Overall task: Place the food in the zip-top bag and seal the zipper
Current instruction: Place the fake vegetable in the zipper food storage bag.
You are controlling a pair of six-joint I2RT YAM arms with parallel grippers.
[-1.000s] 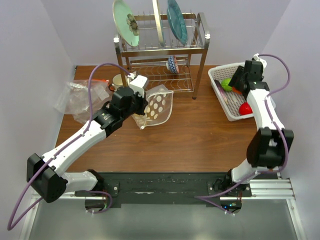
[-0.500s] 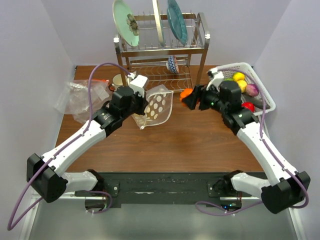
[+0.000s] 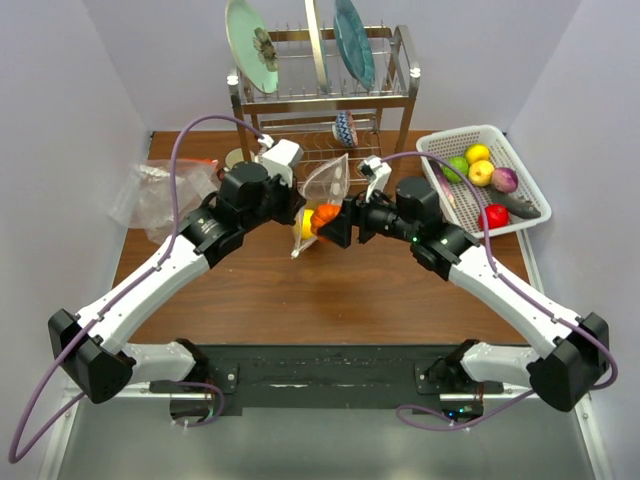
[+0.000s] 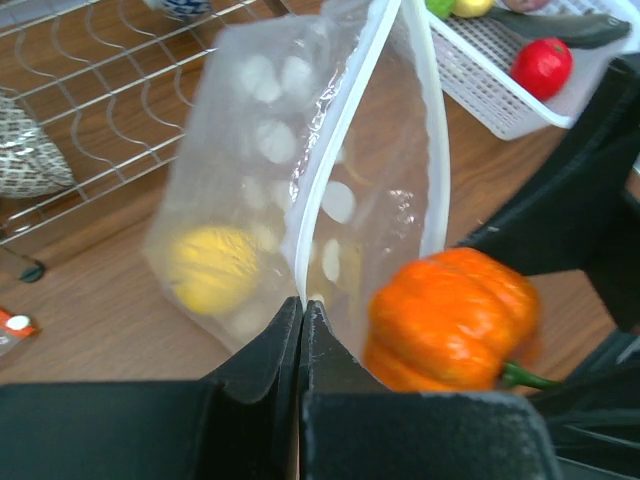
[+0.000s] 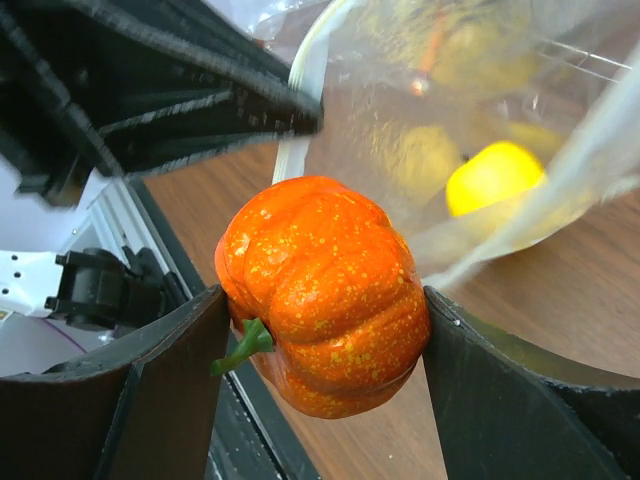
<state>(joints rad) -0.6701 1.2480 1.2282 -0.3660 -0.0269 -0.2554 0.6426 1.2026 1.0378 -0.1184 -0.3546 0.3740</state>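
Counter (image 3: 330, 290) wood lay nearest, and over its middle the two arms met. The right end effector (image 5: 325, 300) had its fingers set wide and clamped on the orange pumpkin (image 5: 322, 290), green stem down, right at the mouth of the zip-top bag (image 4: 270, 150). At 9 o'clock of the pumpkin, the left end effector (image 4: 302, 305) was pinched tight together on the bag's rim, holding it up off the wood with the zipper (image 4: 345, 130) gaping. Inside the bag sat a yellow piece (image 4: 212, 268). Out at 2 o'clock, the white basket (image 3: 460, 131) held a red round (image 3: 491, 216), a green one (image 3: 458, 165), a purple one (image 3: 505, 179) and the dark cucumber (image 3: 520, 204). At 10 o'clock lay plain clear plastic (image 3: 160, 195). At 12 o'clock, farthest back, stood the dish rack (image 3: 320, 100).
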